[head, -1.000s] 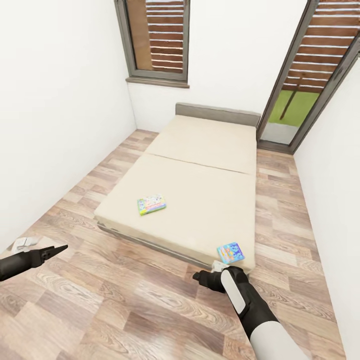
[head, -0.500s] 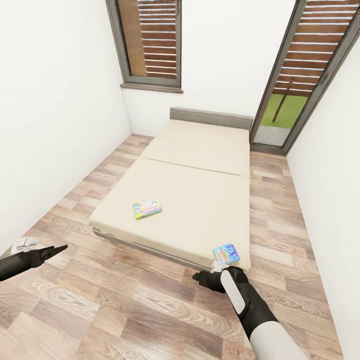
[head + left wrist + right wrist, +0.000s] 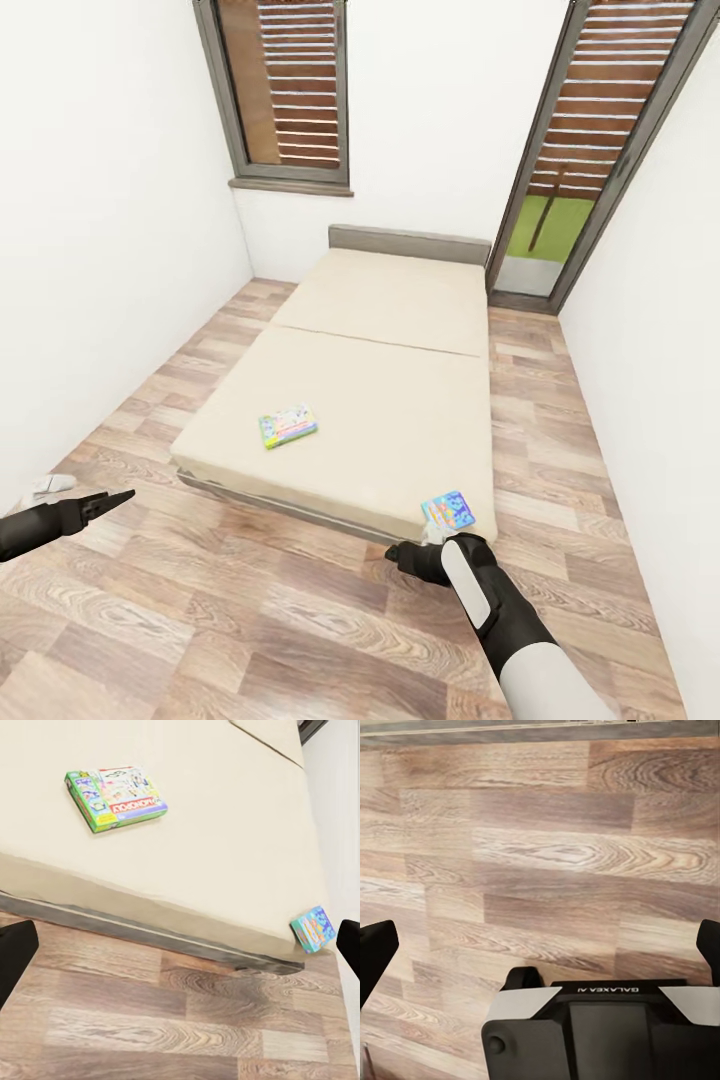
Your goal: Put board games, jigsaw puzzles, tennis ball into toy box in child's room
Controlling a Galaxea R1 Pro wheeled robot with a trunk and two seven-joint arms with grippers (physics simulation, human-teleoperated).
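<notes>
I stood at the foot of the bed (image 3: 390, 400), a low beige mattress on a dark grey frame, set lengthwise between white walls on a wood-plank floor (image 3: 250, 620). Two board games lay flat on the mattress. The green-edged board game (image 3: 288, 426), with a red title band reading MONOPOLY, sat toward the left side of the near half, well in from the edge. The smaller blue board game (image 3: 449, 510) lay at the near right corner, right at the mattress edge.

My left gripper (image 3: 112, 498) was held low at the left of the head view, above the floor and well apart from the bed; there its fingers looked drawn to a point, yet in the left wrist view its two dark fingertips (image 3: 15, 952) stood at opposite edges with a wide gap, so it was spread open and held nothing. My right gripper (image 3: 400, 552) hung over the floor just in front of the bed's near right corner, near the blue game but not touching it. Its fingertips (image 3: 373, 956) also stood wide apart in the right wrist view, with nothing between them, above floorboards and the robot base (image 3: 600, 1031)

A shuttered window (image 3: 280, 90) and a glass door (image 3: 590, 150) were in the far wall
</notes>
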